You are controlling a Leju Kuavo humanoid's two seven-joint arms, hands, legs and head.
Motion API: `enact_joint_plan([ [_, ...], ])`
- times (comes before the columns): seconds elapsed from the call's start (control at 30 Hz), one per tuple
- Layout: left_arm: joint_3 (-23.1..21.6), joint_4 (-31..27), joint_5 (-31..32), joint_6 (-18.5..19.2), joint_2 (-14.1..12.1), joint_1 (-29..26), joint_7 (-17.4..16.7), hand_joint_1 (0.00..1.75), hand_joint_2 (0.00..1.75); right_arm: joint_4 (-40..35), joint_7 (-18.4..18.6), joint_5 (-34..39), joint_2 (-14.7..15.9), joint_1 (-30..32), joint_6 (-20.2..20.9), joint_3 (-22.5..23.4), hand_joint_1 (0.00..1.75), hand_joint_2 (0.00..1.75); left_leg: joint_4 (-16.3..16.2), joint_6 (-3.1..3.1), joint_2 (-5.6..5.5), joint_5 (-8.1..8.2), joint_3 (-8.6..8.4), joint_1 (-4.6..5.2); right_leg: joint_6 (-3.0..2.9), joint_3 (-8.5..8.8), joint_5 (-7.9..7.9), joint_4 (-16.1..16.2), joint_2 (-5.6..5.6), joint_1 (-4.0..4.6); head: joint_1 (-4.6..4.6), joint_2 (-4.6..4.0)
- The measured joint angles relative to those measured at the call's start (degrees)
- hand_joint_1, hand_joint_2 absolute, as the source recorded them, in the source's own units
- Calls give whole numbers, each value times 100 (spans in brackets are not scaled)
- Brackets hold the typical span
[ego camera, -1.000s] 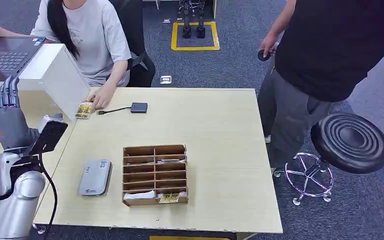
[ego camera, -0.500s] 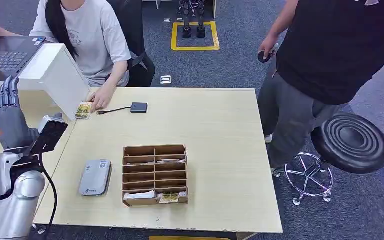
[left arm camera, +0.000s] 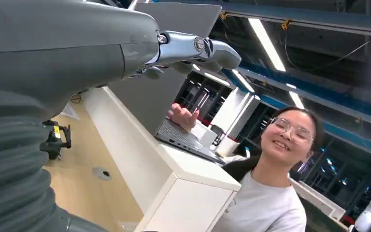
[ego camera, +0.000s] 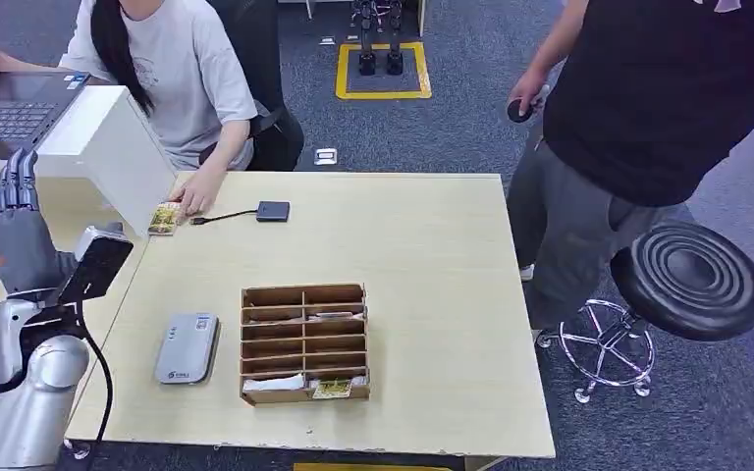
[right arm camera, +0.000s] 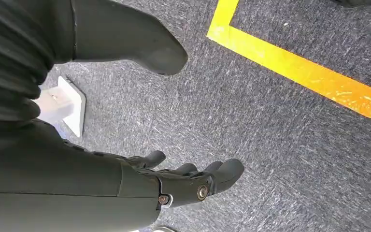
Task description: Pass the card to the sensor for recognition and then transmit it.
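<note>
card (ego camera: pixel 165 217) lies flat at the worktop's (ego camera: pixel 422 265) far left edge under a seated person's fingertips, well apart from my raised left robot hand (ego camera: pixel 18 221), released with fingers straight, while my right robot hand (right arm camera: pixel 183 181) hangs released over the carpet.

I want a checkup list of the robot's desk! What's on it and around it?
Surface: pale wooden table, bare at the far right.
Job's things: grey card reader; wooden card organizer holding cards; one card under a seated person's hand.
Clutter: small dark box; laptop on a white box.
Hands: left hand raised, fingers straight, holding nothing; right hand hanging over the carpet, holding nothing.
Cables: black cable from the dark box; another along the left arm.
Surroundings: standing person, black stool, yellow floor marking.
</note>
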State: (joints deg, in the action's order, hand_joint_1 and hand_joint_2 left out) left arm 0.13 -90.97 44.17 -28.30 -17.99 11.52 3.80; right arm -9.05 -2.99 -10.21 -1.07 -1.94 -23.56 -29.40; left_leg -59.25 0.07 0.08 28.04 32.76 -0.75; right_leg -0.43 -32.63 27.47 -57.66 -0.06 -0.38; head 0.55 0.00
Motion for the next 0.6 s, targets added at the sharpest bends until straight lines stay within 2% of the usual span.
enact_joint_plan([
  [0.07,0,0,-29,-9,0,-1,15,0,175,0,-2,0,0,-1,0,0,0,175,0,0,0,1,4,0,0,3,0,0,0,0,0,0],
  [0.1,15,2,-333,-86,24,-34,274,0,175,0,-17,18,0,0,-17,0,0,175,2,1,0,1,6,0,0,4,0,0,-1,-1,-2,2],
  [0.13,129,2,-837,-193,204,-173,741,0,175,0,-61,48,0,2,-48,2,0,175,14,4,-1,12,67,4,1,19,1,-4,-3,-4,2,0],
  [0.17,437,67,-1692,-54,506,-383,1484,0,175,0,-150,63,2,42,-89,17,0,175,19,6,-1,20,40,15,8,37,12,-2,-2,-18,-9,0],
  [0.2,797,259,-2662,299,682,-573,2168,0,175,6,-242,87,4,100,-129,41,0,175,31,7,2,27,11,13,18,52,36,-1,4,-27,0,0],
  [0.23,1213,484,-3786,916,811,-732,2682,0,175,35,-317,114,9,150,-151,70,0,175,31,7,14,37,-8,23,16,64,46,-2,13,-28,11,0],
  [0.27,1854,704,-5053,1707,868,-952,2817,0,175,63,-363,125,9,192,-162,98,0,175,28,-15,38,53,-15,4,6,53,45,-4,47,-17,6,2],
  [0.3,2696,767,-6106,2184,1008,-1040,2779,0,175,74,-363,131,9,240,-164,105,0,175,15,-14,67,54,-13,-10,-9,30,34,2,75,0,-4,2],
  [0.33,3418,763,-6674,2375,1181,-979,2719,0,175,85,-341,133,9,282,-164,105,0,175,14,-14,69,53,-33,-12,-10,16,34,3,76,2,4,0],
  [0.37,4426,745,-7188,2512,1514,-897,2589,0,175,98,-301,138,9,315,-160,107,0,175,14,-14,71,54,-35,-2,-10,6,35,3,77,0,0,2],
  [0.4,5308,711,-7332,2566,1706,-877,2435,0,175,109,-280,131,9,315,-155,107,0,175,16,-14,101,62,-44,2,-10,1,35,3,103,-3,-6,0],
  [0.43,5952,671,-7098,2577,1804,-941,2347,0,175,109,-254,131,9,312,-146,107,0,175,16,-17,121,72,-53,2,-9,-3,38,3,127,-1,-26,0],
  [0.5,6813,621,-6216,2592,2079,-952,2247,0,175,116,-221,131,15,310,-140,107,0,175,14,-9,107,78,-53,-1,3,-4,60,9,116,0,-13,2],
  [0.53,7026,603,-6018,2599,2159,-959,2234,0,175,120,-214,129,22,298,-140,107,0,175,14,-8,83,80,-51,-4,0,8,63,9,89,1,-13,2],
  [0.6,7145,538,-6129,2700,2265,-1004,2194,0,175,120,-179,131,22,272,-122,107,0,175,15,-4,56,81,-46,-1,0,29,63,9,55,0,-13,2],
])
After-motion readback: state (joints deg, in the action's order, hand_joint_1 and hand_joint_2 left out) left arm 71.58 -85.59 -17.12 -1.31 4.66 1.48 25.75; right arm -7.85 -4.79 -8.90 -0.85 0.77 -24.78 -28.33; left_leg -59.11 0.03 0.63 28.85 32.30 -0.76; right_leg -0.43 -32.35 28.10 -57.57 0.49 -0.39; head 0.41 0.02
